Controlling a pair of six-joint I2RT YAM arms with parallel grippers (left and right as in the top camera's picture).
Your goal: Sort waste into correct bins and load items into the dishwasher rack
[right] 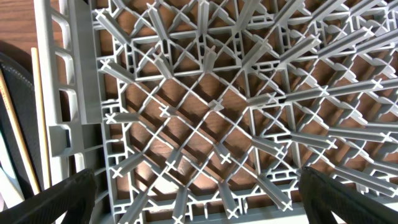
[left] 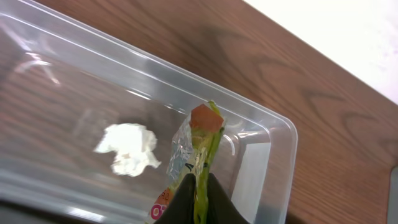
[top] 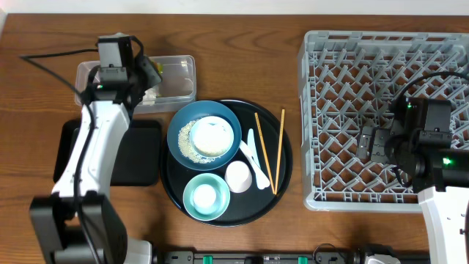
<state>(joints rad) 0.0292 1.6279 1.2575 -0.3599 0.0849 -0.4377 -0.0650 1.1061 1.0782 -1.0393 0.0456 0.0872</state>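
In the left wrist view my left gripper (left: 200, 179) is shut on a yellow-green snack wrapper (left: 202, 134) and holds it over the clear tub (left: 273, 127). A crumpled white tissue (left: 127, 149) lies inside that tub. From overhead, the left gripper (top: 150, 73) hangs over the clear tub's (top: 183, 60) middle. My right gripper (top: 374, 143) stands open over the grey dishwasher rack (top: 381, 51), nothing between its fingers (right: 62, 199). The dark-blue bowl (top: 179, 150) holds rice grains (top: 187, 139) and a white bowl (top: 212, 136).
A round black tray (top: 282, 176) carries the blue bowl, a teal bowl (top: 207, 196), a white cup (top: 238, 176), a white spoon (top: 255, 158) and wooden chopsticks (top: 268, 150). A shallow black rectangular tray (top: 143, 150) lies left, partly under my left arm.
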